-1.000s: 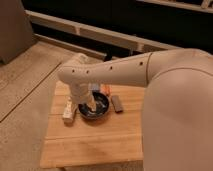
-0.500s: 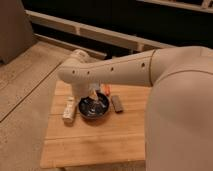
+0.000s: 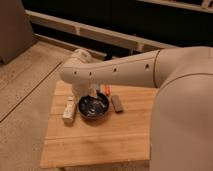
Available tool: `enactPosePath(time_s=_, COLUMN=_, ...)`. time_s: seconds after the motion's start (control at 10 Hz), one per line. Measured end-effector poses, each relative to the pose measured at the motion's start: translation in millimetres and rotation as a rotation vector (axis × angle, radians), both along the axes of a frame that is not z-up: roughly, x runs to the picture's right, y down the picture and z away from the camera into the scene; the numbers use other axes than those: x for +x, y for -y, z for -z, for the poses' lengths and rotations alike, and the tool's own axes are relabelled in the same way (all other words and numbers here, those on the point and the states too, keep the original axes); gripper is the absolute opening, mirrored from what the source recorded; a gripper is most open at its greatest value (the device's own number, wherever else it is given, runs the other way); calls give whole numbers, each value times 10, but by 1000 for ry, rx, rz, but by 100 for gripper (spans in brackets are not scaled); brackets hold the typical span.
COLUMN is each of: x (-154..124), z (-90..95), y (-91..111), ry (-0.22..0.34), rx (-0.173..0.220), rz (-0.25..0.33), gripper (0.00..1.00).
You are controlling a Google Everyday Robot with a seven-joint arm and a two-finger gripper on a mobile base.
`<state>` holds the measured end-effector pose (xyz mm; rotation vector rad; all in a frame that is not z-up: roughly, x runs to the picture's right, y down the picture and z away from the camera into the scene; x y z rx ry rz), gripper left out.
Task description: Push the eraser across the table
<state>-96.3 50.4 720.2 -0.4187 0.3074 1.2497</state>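
Note:
The eraser [image 3: 117, 103] is a small dark grey block lying on the wooden slatted table [image 3: 100, 142], just right of a dark bowl [image 3: 93, 107]. My arm reaches in from the right across the table's back. The gripper [image 3: 95, 92] hangs below the arm's end, over the bowl's far rim and a short way left of the eraser. It does not touch the eraser.
A long white bar-shaped item [image 3: 69, 109] lies left of the bowl. A small orange block [image 3: 106, 90] sits behind the bowl by the gripper. My large white arm body fills the right side. Concrete floor surrounds the table.
The arm has shifted only slightly over the back of the table. The eraser, bowl and white bar have not moved.

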Motion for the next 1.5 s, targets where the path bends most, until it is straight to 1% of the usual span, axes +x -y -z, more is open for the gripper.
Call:
enactPosePath(time_s=0.1, x=133, z=-67, y=-93, ry=-41, rx=-27, rz=29, gripper=65)
enactPosePath(time_s=0.2, x=367, z=-153, y=-219, ry=-106, rx=-67, rz=83, gripper=65)
enactPosePath(time_s=0.3, x=539, z=-216, y=-291, ry=-153, rx=-96, rz=115, gripper=65)
enactPosePath(time_s=0.4, x=676, z=-287, y=-340, ry=-192, rx=-120, rz=128, gripper=65)
enactPosePath(time_s=0.5, x=755, z=-337, y=-363, ry=-213, rx=-133, rz=127, gripper=65)
enactPosePath(time_s=0.6, x=877, z=-428, y=-396, ry=-239, rx=-152, rz=114, gripper=65)
enactPosePath(time_s=0.7, x=936, z=-484, y=-410, ry=-243, rx=-158, rz=93, gripper=65)
enactPosePath(time_s=0.8, x=999, z=-544, y=-419, ry=-239, rx=-160, rz=61, gripper=65)
enactPosePath(time_s=0.9, x=1041, z=-561, y=-410, ry=-244, rx=-159, rz=51, gripper=65)
enactPosePath(time_s=1.1, x=989, z=-554, y=-422, ry=-237, rx=-161, rz=53, gripper=65)
enactPosePath(time_s=1.3, x=1002, z=-556, y=-424, ry=-239, rx=-162, rz=51, gripper=65)
enactPosePath(time_s=1.4, x=1020, z=-565, y=-458, ry=-242, rx=-170, rz=40, gripper=65)
enactPosePath(time_s=1.5, x=1117, z=-589, y=-530, ry=-255, rx=-187, rz=4, gripper=65)
